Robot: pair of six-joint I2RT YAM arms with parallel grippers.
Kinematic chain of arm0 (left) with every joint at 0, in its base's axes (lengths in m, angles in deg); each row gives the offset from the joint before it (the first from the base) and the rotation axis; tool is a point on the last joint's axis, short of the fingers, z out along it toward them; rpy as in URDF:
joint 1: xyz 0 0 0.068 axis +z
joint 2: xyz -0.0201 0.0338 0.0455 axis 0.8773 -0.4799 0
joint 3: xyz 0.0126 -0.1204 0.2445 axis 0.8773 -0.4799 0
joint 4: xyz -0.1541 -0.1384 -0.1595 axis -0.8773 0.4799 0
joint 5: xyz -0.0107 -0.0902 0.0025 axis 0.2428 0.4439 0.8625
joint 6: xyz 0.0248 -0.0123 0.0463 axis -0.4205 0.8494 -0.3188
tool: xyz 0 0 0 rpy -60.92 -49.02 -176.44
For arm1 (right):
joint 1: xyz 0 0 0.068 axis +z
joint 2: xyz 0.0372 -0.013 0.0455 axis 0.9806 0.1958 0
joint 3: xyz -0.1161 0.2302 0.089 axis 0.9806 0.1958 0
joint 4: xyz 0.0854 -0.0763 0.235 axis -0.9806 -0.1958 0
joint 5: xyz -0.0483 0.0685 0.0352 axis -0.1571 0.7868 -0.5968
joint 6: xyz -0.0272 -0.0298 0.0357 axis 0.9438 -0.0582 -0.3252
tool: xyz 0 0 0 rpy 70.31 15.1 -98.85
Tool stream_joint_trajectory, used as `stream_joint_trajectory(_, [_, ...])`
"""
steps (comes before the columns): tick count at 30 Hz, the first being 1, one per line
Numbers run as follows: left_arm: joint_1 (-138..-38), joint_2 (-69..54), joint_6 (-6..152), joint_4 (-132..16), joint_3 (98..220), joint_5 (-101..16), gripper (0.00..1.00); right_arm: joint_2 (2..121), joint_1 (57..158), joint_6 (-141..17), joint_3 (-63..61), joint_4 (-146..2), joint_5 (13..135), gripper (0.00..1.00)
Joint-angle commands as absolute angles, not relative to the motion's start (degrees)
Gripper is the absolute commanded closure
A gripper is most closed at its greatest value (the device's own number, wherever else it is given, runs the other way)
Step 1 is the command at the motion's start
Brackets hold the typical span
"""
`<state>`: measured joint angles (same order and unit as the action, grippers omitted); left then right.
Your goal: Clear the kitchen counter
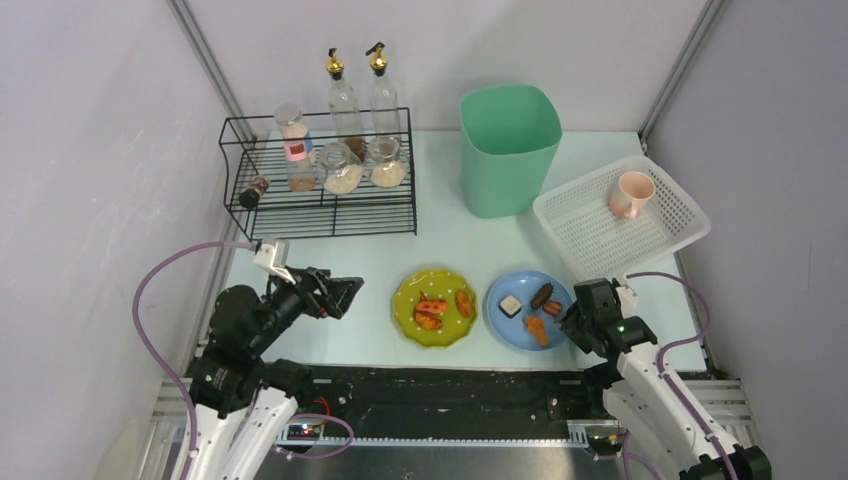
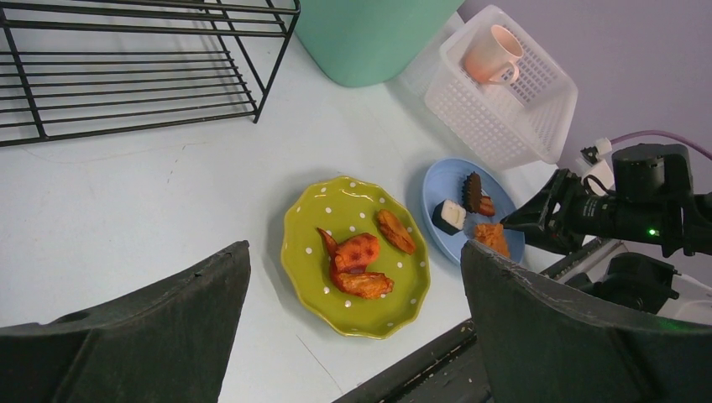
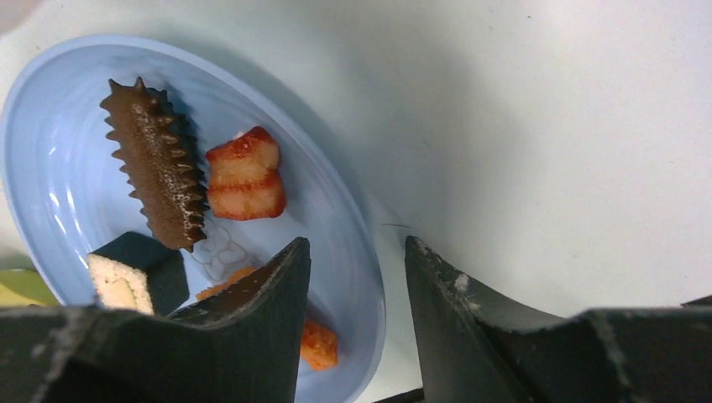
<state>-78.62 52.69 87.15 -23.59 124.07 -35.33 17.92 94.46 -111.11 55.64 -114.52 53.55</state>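
Two loaded plates left on the desk (image 1: pixel 450 245) before my arms, green plate (image 1: pixel 420 285) and blue plate (image 1: pixel 520 285); left pincer (image 1: pixel 350 295) gapes wide, right pincer (image 3: pixel 357 248) parted astride the blue rim, unclamped.

counter (image 1: pixel 470 245): big flat rectangular top, pale mint green, smooth matte finish
pose: sits dead level, long side running left to right from overhead
where: boxed in by grey walls, aluminium frame posts (image 1: pixel 210 55) at the back corners
surface: a few faint scuff lines near the back left, otherwise clean
state: def not cleared yet, it's carrying a black wire rack (image 1: pixel 320 200) back left, green bin (image 1: pixel 508 150) back middle, white basket (image 1: pixel 590 235) on the right, plus a green plate (image 1: pixel 405 300) and blue plate (image 1: pixel 500 325) side by side up front
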Motion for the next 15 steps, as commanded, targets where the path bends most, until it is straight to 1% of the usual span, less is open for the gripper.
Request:
stream_joint_trajectory(1, [-78.90,52.72,87.27,-24.33,123.68,-35.58,0.02,17.77,94.44,-112.14,57.70,-109.97,54.88,0.53])
stream_joint_trajectory(4, [-78.94,52.29,87.26,-24.37,123.71,-35.65,0.02,17.96,94.44,-112.11,58.76,-108.44,55.30,0.56])
stream_joint_trajectory(6, [-78.90,52.07,87.20,-24.32,123.70,-35.66,0.02,17.80,94.44,-111.86,59.27,-107.96,55.30,0.62])
stream_joint_trajectory(7, [-78.90,51.96,87.24,-24.38,123.75,-35.66,0.02,17.44,94.44,-111.72,59.54,-107.93,55.06,0.69])
stream_joint_trajectory(8, [-78.85,51.88,87.26,-24.39,123.76,-35.61,0.02,17.23,94.44,-111.68,59.63,-107.95,54.95,0.72])
stream_joint_trajectory(9, [-78.87,51.87,87.27,-24.35,123.77,-35.65,0.02,16.62,94.40,-111.56,59.77,-107.88,54.89,0.81])
stream_joint_trajectory(10, [-78.82,51.86,87.25,-24.38,123.77,-35.65,0.02,16.38,94.36,-111.38,59.79,-107.77,54.82,0.86])
stream_joint_trajectory(11, [-78.82,51.81,87.20,-24.37,123.77,-35.66,0.02,15.99,94.36,-111.20,59.74,-107.79,54.66,0.95])
stream_joint_trajectory(12, [-78.81,51.75,87.19,-24.34,123.77,-35.70,0.02,15.80,94.35,-111.20,59.69,-107.81,54.57,0.98])
stream_joint_trajectory(13, [-78.85,51.76,87.25,-24.36,123.77,-35.80,0.02,15.56,94.35,-111.09,59.60,-107.81,54.42,1.00])
stream_joint_trajectory(15, [-78.84,51.75,87.26,-24.32,123.77,-35.84,0.02,15.24,94.35,-110.97,59.55,-107.63,54.37,1.00])
